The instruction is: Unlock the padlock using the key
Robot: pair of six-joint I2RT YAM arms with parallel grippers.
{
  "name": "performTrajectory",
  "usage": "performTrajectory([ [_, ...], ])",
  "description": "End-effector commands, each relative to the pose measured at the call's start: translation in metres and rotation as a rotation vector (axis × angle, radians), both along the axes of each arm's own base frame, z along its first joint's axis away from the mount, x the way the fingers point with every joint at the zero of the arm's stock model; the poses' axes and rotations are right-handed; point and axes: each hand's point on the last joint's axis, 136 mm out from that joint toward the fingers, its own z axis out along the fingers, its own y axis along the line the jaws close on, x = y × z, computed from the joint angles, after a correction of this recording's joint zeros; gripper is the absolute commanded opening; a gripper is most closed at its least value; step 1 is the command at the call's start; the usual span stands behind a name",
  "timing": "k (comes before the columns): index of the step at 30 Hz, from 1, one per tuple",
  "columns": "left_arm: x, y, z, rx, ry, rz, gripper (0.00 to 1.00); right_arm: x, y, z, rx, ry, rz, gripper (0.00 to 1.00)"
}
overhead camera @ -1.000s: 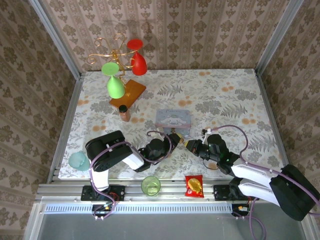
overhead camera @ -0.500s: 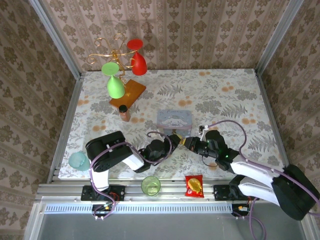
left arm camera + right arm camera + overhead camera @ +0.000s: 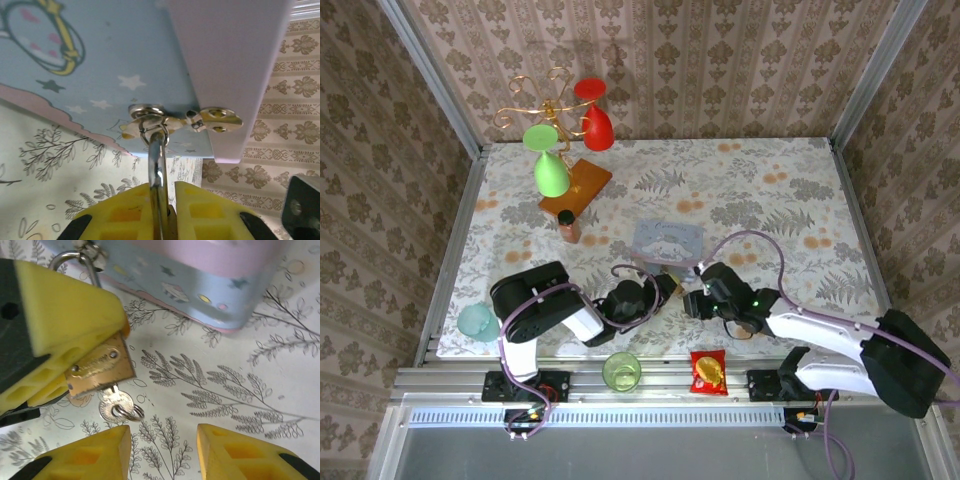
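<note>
The left gripper (image 3: 162, 207) pinches the padlock (image 3: 100, 371), whose shackle (image 3: 157, 160) is threaded through the hasp (image 3: 165, 117) of the pastel tin (image 3: 210, 280). The key (image 3: 114, 407) sits in the lock's underside; the right gripper (image 3: 162, 452) hovers just beside it, 2 fingers spread

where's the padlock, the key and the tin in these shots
padlock (image 3: 100, 372), right wrist view, on its brass body
key (image 3: 110, 408), right wrist view, on its silver head below the padlock
tin (image 3: 220, 290), right wrist view, on its blue side wall
</note>
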Motion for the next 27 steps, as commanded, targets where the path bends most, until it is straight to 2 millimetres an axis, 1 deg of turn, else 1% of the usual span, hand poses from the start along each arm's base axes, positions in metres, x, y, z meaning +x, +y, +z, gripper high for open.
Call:
performTrajectory([
  [1, -0.003, -0.002, 0.025, -0.069, -0.045, -0.028, 0.0, 0.013, 0.004, 0.014, -0.136, -0.161, 0.06, 0.4],
  [4, -0.003, -0.002, 0.028, -0.074, -0.05, -0.033, 0.0, 0.019, 0.0, 0.018, -0.243, -0.254, 0.051, 0.4],
  [7, -0.004, -0.004, 0.031, -0.08, -0.053, -0.039, 0.0, 0.021, 0.007, 0.019, -0.32, -0.306, 0.102, 0.4],
  [11, -0.004, -0.004, 0.032, -0.083, -0.053, -0.038, 0.0, 0.013, 0.018, 0.012, -0.353, -0.328, 0.177, 0.4],
  [15, -0.006, -0.007, 0.033, -0.081, -0.058, -0.046, 0.0, 0.013, 0.022, 0.018, -0.365, -0.391, 0.174, 0.39],
  [19, -0.01, -0.013, 0.03, -0.092, -0.037, -0.056, 0.0, 0.02, 0.03, 0.025, -0.373, -0.428, 0.191, 0.33],
  [20, -0.011, -0.012, 0.03, -0.09, -0.038, -0.054, 0.0, 0.021, 0.031, 0.022, -0.389, -0.424, 0.199, 0.3],
  [22, -0.01, -0.01, 0.032, -0.09, -0.045, -0.049, 0.0, 0.024, 0.031, 0.017, -0.426, -0.413, 0.198, 0.17],
  [23, -0.011, -0.009, 0.033, -0.09, -0.048, -0.048, 0.0, 0.025, 0.031, 0.017, -0.43, -0.409, 0.188, 0.14],
  [25, -0.01, -0.008, 0.035, -0.094, -0.052, -0.048, 0.0, 0.023, 0.031, 0.013, -0.401, -0.389, 0.181, 0.12],
  [27, -0.011, -0.006, 0.034, -0.092, -0.047, -0.044, 0.0, 0.018, 0.034, 0.013, -0.314, -0.367, 0.171, 0.1],
])
